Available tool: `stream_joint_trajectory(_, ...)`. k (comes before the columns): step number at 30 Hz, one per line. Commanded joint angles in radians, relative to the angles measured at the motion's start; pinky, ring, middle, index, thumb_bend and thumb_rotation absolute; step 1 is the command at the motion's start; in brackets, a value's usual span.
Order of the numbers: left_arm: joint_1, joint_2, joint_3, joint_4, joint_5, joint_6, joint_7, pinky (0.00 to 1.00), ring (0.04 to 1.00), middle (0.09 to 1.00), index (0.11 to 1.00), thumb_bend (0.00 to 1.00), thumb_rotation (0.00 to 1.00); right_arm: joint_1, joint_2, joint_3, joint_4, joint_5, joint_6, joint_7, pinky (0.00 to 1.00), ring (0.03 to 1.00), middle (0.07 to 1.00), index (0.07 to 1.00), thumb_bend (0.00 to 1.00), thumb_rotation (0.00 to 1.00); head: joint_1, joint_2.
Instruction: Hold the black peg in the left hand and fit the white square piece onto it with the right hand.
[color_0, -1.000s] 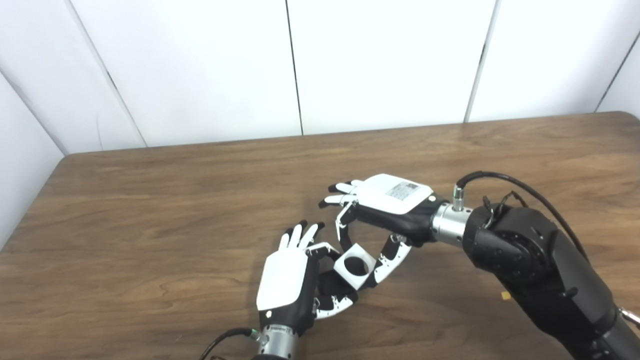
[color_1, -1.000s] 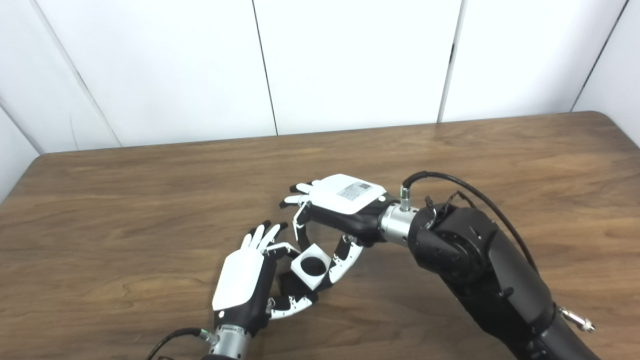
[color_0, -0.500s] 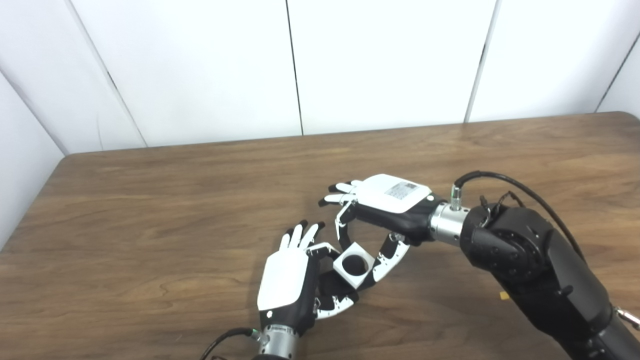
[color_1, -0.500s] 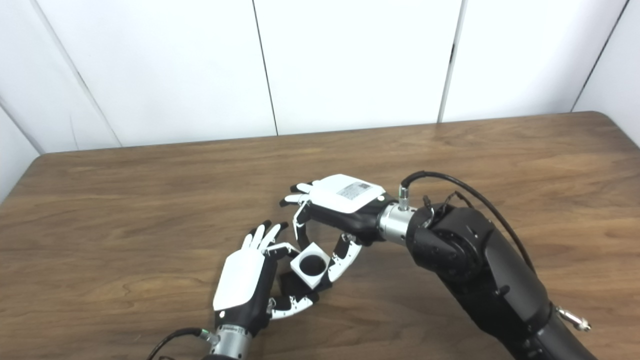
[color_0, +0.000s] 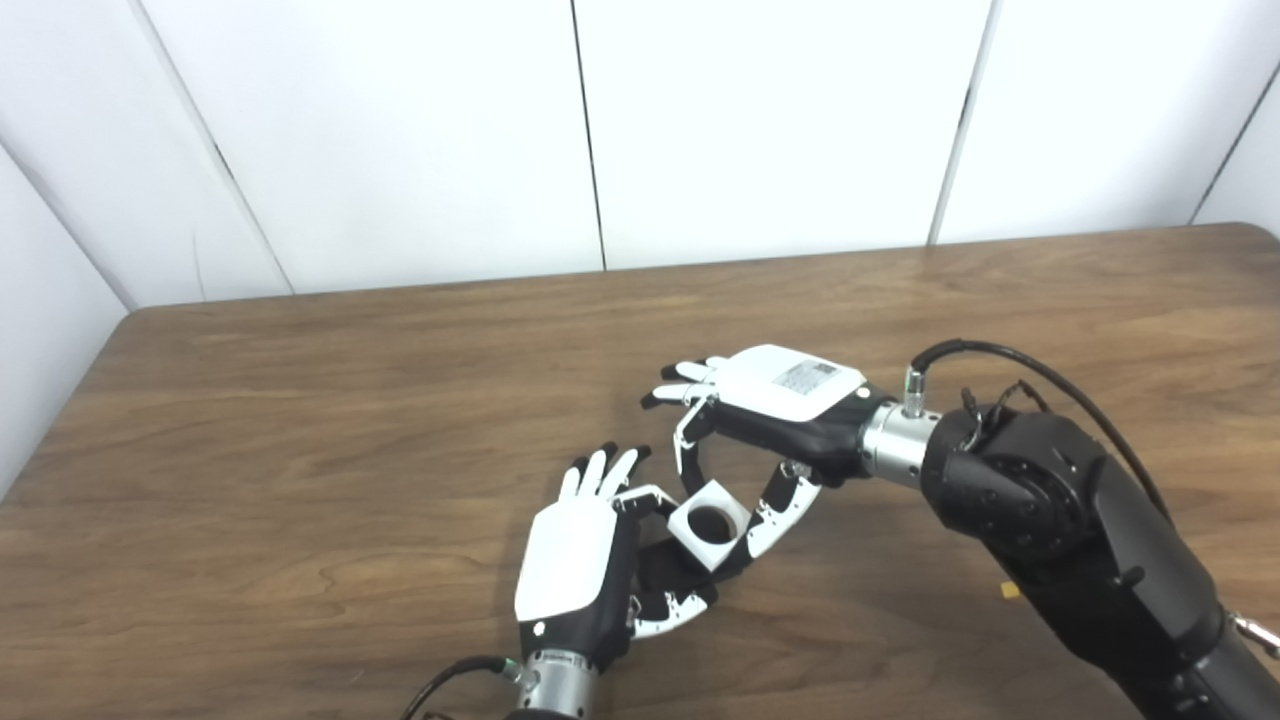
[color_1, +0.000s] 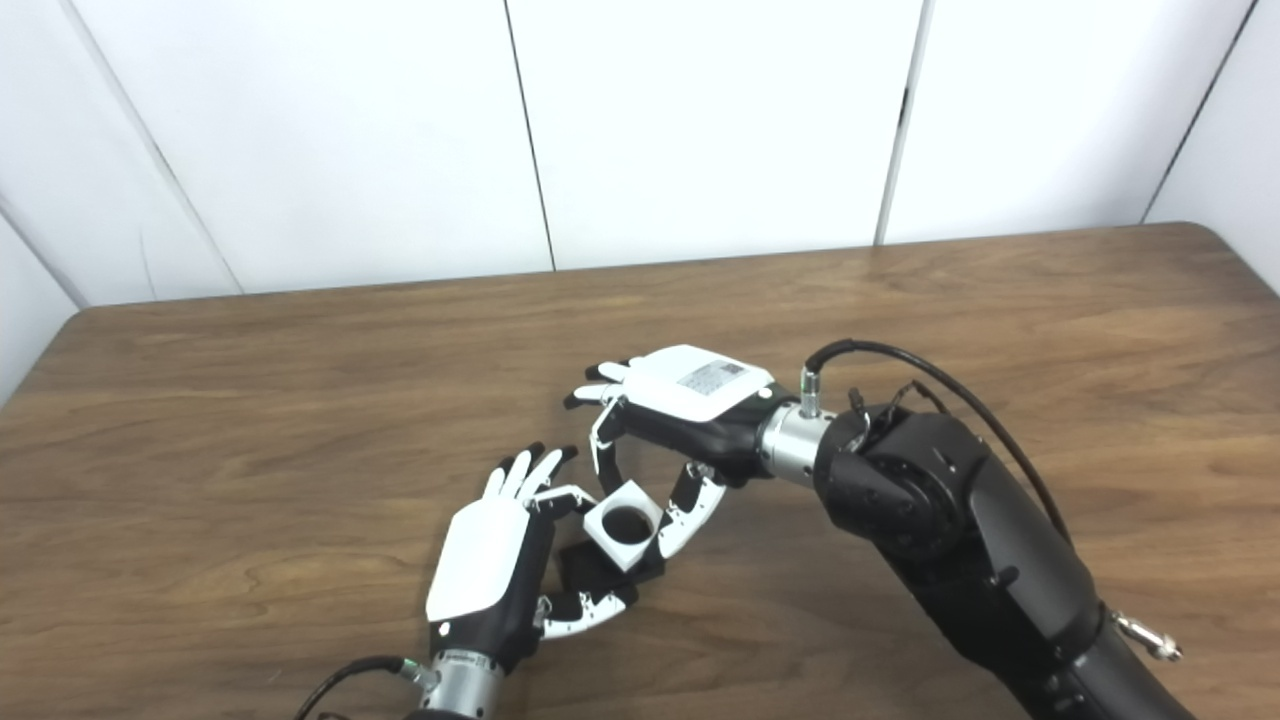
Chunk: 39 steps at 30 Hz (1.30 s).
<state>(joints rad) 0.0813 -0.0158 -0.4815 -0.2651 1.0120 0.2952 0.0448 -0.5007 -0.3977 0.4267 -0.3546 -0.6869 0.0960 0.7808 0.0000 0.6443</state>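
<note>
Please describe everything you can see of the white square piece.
The white square piece is a small block, seemingly plastic, with a round dark hole through its upper face. It is tilted, one corner pointing down. The right hand pinches it between thumb and a finger, directly beside the left hand, above the wooden table.

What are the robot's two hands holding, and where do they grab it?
The right hand pinches the white square piece by its outer sides. The left hand curls round the black peg, low down, under the piece.
</note>
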Motion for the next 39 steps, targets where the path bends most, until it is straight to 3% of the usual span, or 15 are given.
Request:
stream_joint_trajectory(1,0.015,-0.003,-0.014,0.015,0.014,-0.002,-0.013,1.0,0.99,0.934,0.494,0.51,0.09,-0.025,0.0,-0.013,-0.004,0.006,-0.026,-0.032,1.0,1.0,0.937,0.492,0.52,0.16,0.002,0.002)
stream_joint_trajectory(39,0.003,-0.028,-0.027,0.025,0.025,0.014,-0.01,1.0,0.996,0.937,0.494,0.5,0.09,-0.001,-0.002,0.014,0.014,-0.041,-0.051,-0.029,1.0,1.0,0.943,0.492,0.52,0.16,0.012,0.021)
